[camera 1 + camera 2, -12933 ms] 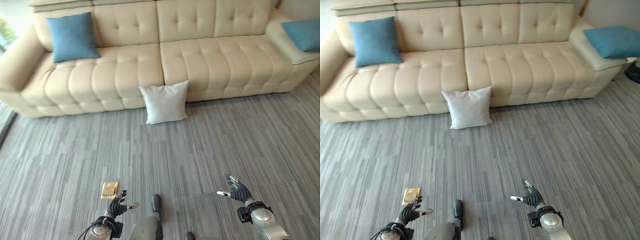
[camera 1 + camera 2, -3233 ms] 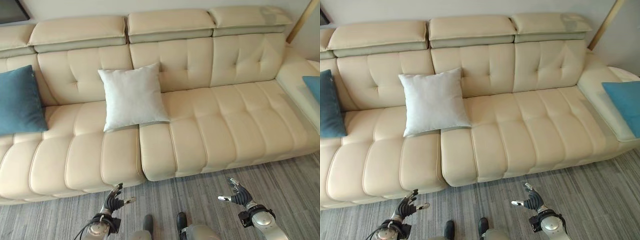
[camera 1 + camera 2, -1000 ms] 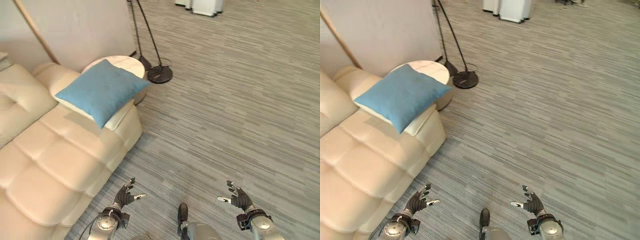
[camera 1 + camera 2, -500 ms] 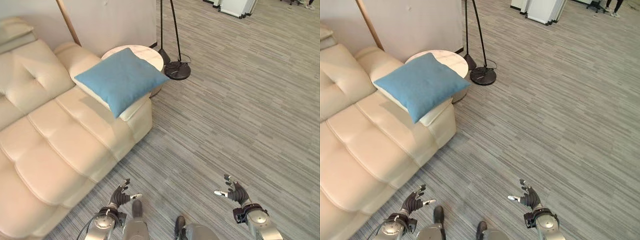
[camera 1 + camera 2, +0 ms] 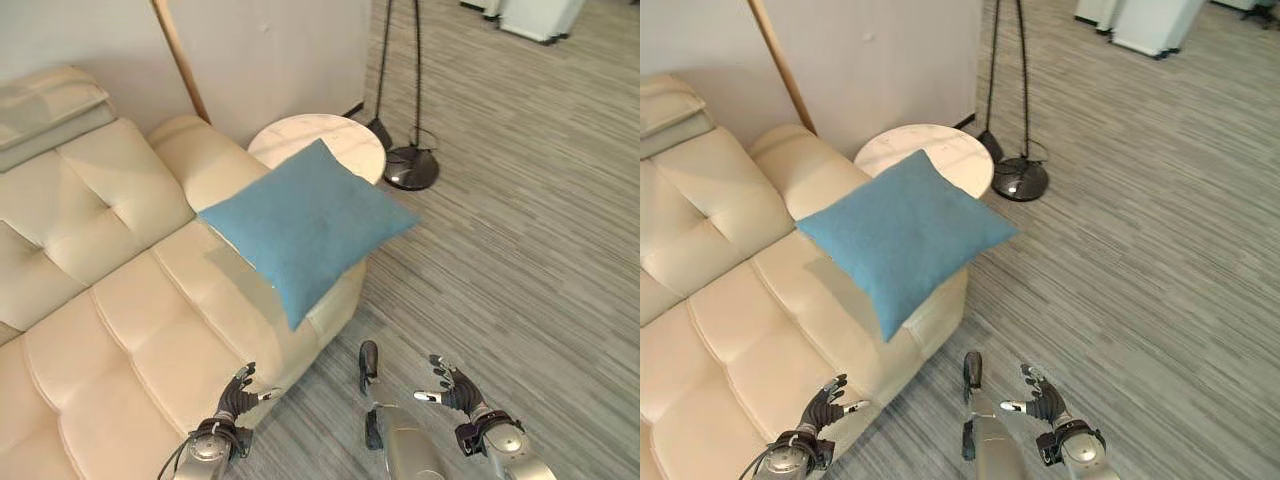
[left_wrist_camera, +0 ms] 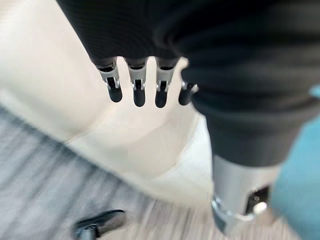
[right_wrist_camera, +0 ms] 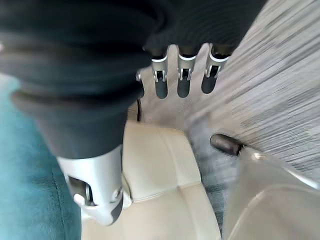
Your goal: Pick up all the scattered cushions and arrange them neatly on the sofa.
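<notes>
A blue cushion (image 5: 305, 228) lies flat on the end section of the cream sofa (image 5: 110, 330), one corner hanging over the sofa's front edge; it also shows as a teal patch (image 7: 25, 200) beside my right hand's thumb. My left hand (image 5: 237, 392) hovers low by the sofa's front, fingers relaxed and holding nothing; its dark-tipped fingers (image 6: 137, 92) point at the cream upholstery. My right hand (image 5: 452, 391) hangs over the carpet to the right of the sofa's end, open and empty, with its fingers (image 7: 183, 82) spread loosely.
A round white side table (image 5: 325, 142) stands just behind the sofa's end. A floor lamp's dark base (image 5: 412, 168) rests on the grey striped carpet beside it. A wooden pole (image 5: 178, 55) leans on the wall. White furniture (image 5: 1145, 22) stands far back.
The camera has swung and come closer to the sofa's end, so the blue cushion looks larger and nearer the middle. Both hands stay low, open and empty.
</notes>
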Motion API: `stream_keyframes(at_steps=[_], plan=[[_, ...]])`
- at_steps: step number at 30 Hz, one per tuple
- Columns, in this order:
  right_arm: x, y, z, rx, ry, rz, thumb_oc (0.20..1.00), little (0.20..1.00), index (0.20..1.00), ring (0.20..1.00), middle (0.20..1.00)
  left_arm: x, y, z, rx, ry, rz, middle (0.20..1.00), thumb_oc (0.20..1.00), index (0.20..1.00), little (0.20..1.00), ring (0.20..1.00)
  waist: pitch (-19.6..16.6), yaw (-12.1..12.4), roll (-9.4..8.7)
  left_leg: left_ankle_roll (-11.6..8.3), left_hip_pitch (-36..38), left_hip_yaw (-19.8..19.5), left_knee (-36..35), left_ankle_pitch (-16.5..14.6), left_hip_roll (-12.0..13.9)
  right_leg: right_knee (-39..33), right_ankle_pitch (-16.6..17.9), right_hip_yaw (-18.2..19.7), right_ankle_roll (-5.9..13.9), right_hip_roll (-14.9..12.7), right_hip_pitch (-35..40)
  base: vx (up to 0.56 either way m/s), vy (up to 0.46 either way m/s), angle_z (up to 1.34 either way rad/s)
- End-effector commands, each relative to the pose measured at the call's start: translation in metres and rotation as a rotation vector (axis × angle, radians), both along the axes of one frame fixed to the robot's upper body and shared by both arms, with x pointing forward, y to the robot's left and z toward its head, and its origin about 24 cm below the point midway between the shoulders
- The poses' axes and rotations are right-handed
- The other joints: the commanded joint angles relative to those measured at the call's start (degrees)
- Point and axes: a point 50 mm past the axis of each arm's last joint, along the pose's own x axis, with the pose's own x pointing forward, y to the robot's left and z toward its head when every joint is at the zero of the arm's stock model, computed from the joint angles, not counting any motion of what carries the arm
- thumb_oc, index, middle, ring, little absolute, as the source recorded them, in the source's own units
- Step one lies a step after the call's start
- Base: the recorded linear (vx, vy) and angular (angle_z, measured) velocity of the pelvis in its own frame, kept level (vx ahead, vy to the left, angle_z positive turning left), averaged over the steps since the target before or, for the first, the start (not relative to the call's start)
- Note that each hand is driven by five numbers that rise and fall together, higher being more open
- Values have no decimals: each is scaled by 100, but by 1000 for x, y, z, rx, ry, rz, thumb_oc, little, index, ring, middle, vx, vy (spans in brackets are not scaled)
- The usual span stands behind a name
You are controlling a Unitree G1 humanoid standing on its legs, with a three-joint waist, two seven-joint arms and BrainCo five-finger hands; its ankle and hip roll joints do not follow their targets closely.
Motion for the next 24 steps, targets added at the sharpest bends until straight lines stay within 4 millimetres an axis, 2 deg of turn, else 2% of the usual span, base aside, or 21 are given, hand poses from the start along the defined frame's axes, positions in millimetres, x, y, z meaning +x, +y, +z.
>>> stream_keyframes(at_steps=[1,2,4,7,9,11,17,20,22,23,24], plan=[[16,-14,26,-6,-147,-21,1000,1000,1000,1000,1000,4,20,16,39,-81,-10,1000,1000,1000,1000,1000,-181,-37,-290,91,-1295,264,782,1146,315,106,-707,50,784,-198,1067,227,-227,40],[16,-16,26,-10,-145,-28,1000,1000,1000,1000,1000,4,20,15,34,-80,-6,1000,1000,1000,1000,1000,-182,-12,-327,78,-1467,352,1054,1217,389,58,-786,49,715,-193,1205,295,-280,14],[15,-20,24,-15,-133,-47,1000,1000,1000,1000,1000,4,19,14,32,-70,-8,1000,1000,1000,1000,1000,-189,64,-371,167,-1707,520,977,1135,478,-37,-935,19,651,-158,1423,206,-141,17],[13,-25,24,-29,-131,-67,1000,1000,1000,1000,1000,3,17,13,33,-67,-22,1000,1000,1000,1000,1000,-212,141,-437,322,-2012,738,405,852,430,-166,-1065,-33,669,-120,1665,185,-77,-16],[11,-27,22,-33,-122,-79,1000,1000,1000,1000,1000,3,19,13,43,-65,-22,1000,1000,1000,1000,1000,-218,154,-477,349,-2217,1078,-32,923,561,-223,-1143,-86,662,-82,1810,111,-31,-11],[7,-27,19,-25,-108,-94,1000,1000,1000,1000,1000,-2,23,11,41,-48,-6,1000,1000,1000,1000,1000,-256,150,-452,348,-2028,1265,-400,921,615,-235,-1184,-122,683,-22,1872,108,43,-4],[3,-27,16,-32,-95,-98,1000,1000,1000,1000,1000,-17,34,4,55,-2,48,1000,1000,1000,1000,1000,-403,212,-410,480,-1559,1145,-1040,847,401,-164,-1197,-165,791,-34,1946,99,103,2],[9,-24,19,-46,-113,-74,1000,1000,1000,1000,1000,-22,44,3,76,12,78,1000,1000,1000,1000,1000,-450,327,-440,577,-1446,1019,-1227,827,305,-16,-1228,-215,850,-84,1918,36,100,11],[18,-20,25,-55,-143,-42,1000,1000,1000,1000,1000,-24,50,4,88,17,95,1000,1000,1000,1000,1000,-419,417,-445,657,-1367,955,-1323,804,253,305,-1239,-257,904,-127,1825,18,127,12],[31,-15,33,-60,-185,-18,1000,1000,1000,1000,1000,-25,57,6,99,14,123,1000,1000,1000,1000,1000,-380,497,-442,732,-1286,893,-1434,812,220,737,-1211,-314,1017,-232,1647,19,138,7],[35,-13,36,-57,-201,-12,1000,1000,1000,1000,1000,-25,60,6,103,15,133,1000,1000,1000,1000,1000,-357,520,-444,751,-1264,848,-1464,825,211,943,-1131,-300,1070,-258,1552,24,95,3]])
